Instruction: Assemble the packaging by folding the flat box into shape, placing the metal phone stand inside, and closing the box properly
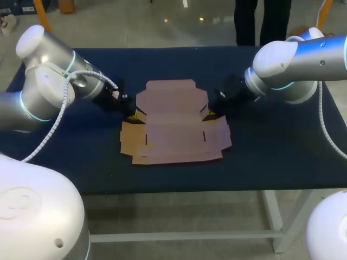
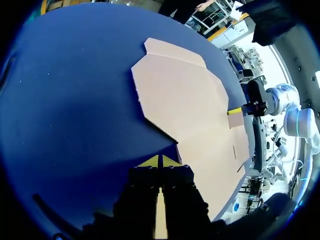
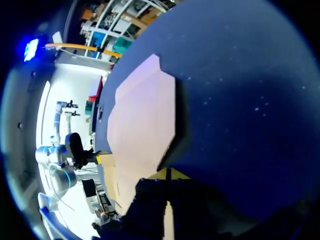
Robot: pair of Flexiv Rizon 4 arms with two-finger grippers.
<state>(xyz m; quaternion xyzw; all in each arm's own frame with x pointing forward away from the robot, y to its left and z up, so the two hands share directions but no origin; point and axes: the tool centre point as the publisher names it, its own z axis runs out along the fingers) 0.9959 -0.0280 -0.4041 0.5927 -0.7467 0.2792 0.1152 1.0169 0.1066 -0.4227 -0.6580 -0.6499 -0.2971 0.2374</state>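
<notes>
lying unfolded in the middle of the dark blue surface [image 1: 271, 157], the flat box [image 1: 173, 127] is a brown cardboard blank with its panels and side flaps spread out. its wider end, with the small side flaps, is toward the near edge of the surface, and its narrower, angled end points to the far edge.

the left arm [image 1: 49, 86] comes in from the left, and the left tool [image 1: 132, 115] sits low at the notch in the box's left edge, where the upper panel meets the left side flap. the right arm [image 1: 293, 65] comes in from the right, and the right tool [image 1: 210, 112] sits at the matching notch on the right edge. the two tools face each other across the cardboard.

in the left wrist view the left tool [image 2: 160, 161] has its yellow tips drawn together with only a thin seam between them. nothing shows between them, and the box's edge [image 2: 195, 110] lies just ahead. the right tool's yellow tip [image 2: 235, 111] shows at the far side of the cardboard.

in the right wrist view the right tool [image 3: 169, 174] is likewise narrow, tips together and holding nothing visible. the cardboard [image 3: 142, 125] starts just ahead of it, and the left tool [image 3: 98, 159] is across the sheet.
</notes>
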